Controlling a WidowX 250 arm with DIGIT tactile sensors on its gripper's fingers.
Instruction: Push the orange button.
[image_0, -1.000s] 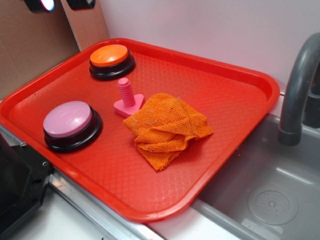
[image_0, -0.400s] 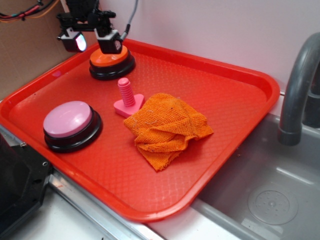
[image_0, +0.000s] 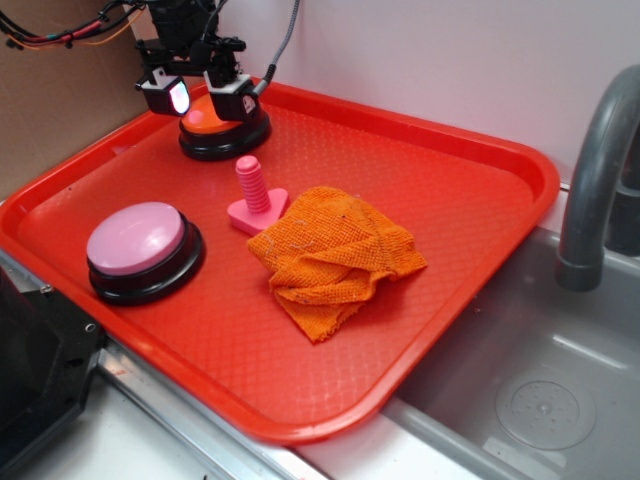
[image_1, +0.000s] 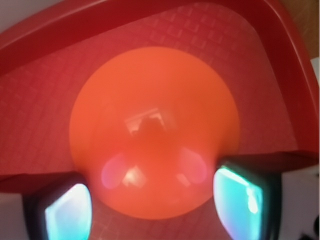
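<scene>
The orange button (image_0: 204, 123), a glossy orange dome on a black base, stands at the far left corner of the red tray (image_0: 450, 260). My gripper (image_0: 197, 100) hangs directly over it, open, one glowing finger pad (image_0: 176, 97) on each side of the dome. In the wrist view the orange button (image_1: 155, 125) fills the middle of the picture, and the gripper (image_1: 156, 205) shows its lit pads (image_1: 239, 200) spread wide at the lower corners. Nothing sits between the fingers. Whether the gripper touches the dome I cannot tell.
A pink-topped button (image_0: 137, 243) stands at the tray's left front. A pink ribbed peg (image_0: 253, 195) and an orange woven cloth (image_0: 335, 255) lie mid-tray. A grey sink (image_0: 540, 380) and faucet (image_0: 595, 180) are at the right, cardboard (image_0: 60, 110) at the back left.
The gripper, barely in view a second ago, has come down over the orange button and shifted slightly right and lower. Everything on the tray stays put.
</scene>
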